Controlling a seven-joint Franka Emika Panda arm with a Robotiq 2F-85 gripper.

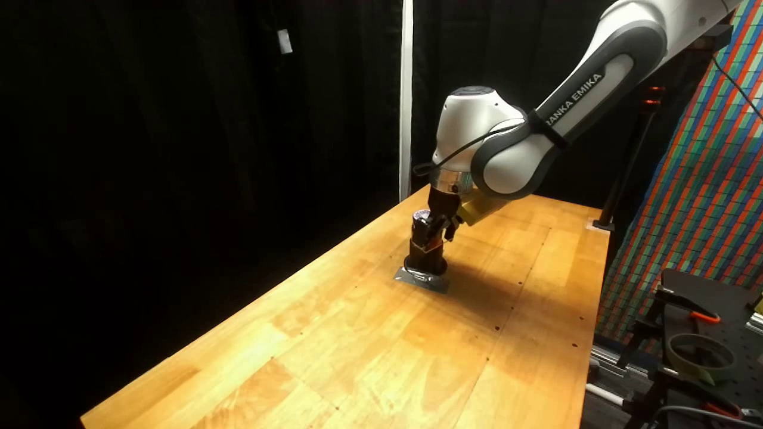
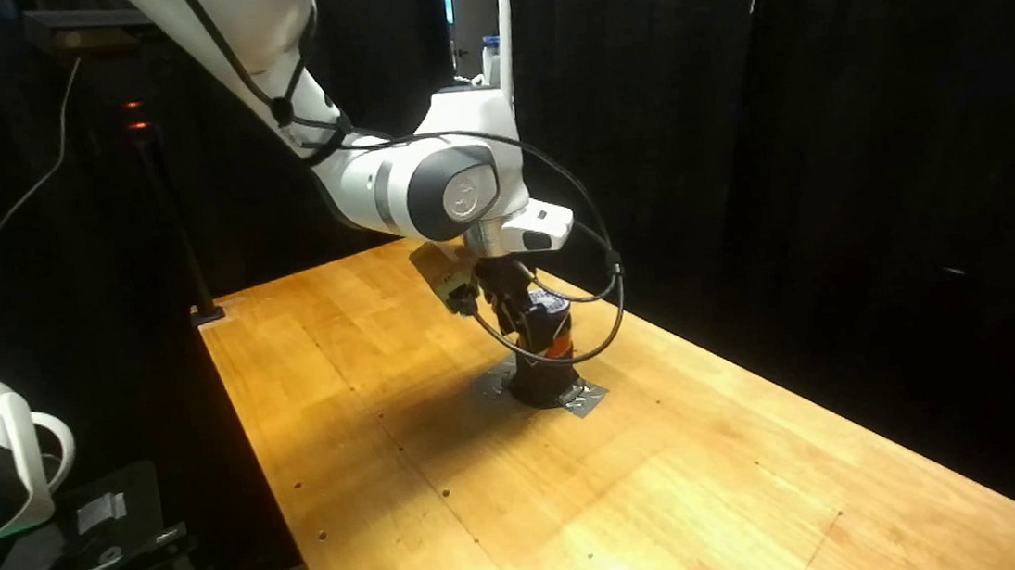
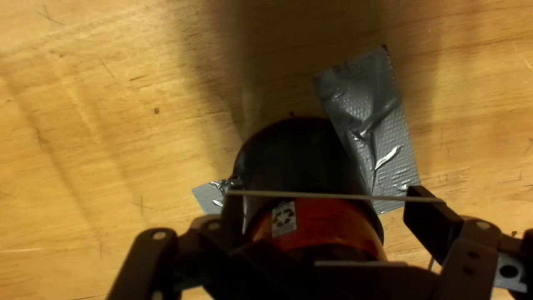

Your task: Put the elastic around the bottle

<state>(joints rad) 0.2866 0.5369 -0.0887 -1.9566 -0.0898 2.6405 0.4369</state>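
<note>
Wrist view shows the tool with its fingers spread well apart, the elastic pulled taut from tip to tip and passing across the bottle; nothing looks pinched between the fingers. The bottle stands upright on the table, close by the tool, its foot held down with grey tape. The step in hand seems to be seating the loop, not yet let go.

The likeliest trouble is the elastic hopping off one fingertip, since it rides near the very ends; it could then snap aside or fly clear. If the tool rises before the loop grips, the elastic would probably come up with it. Spreading further might overstretch it, and a sideways drift could push a finger into the bottle.

Only the wrist view shows the taut strand end to end, and a small recycling label on the reddish body. A second strand lies lower there, partly hidden, so that view cannot settle whether the loop encircles the bottle. Both exterior views give the bottle from top to foot, partly covered by the tool, while the elastic is at most a thin line. In an exterior view a cable loops across the bottle; whether it touches, I cannot tell.
</note>
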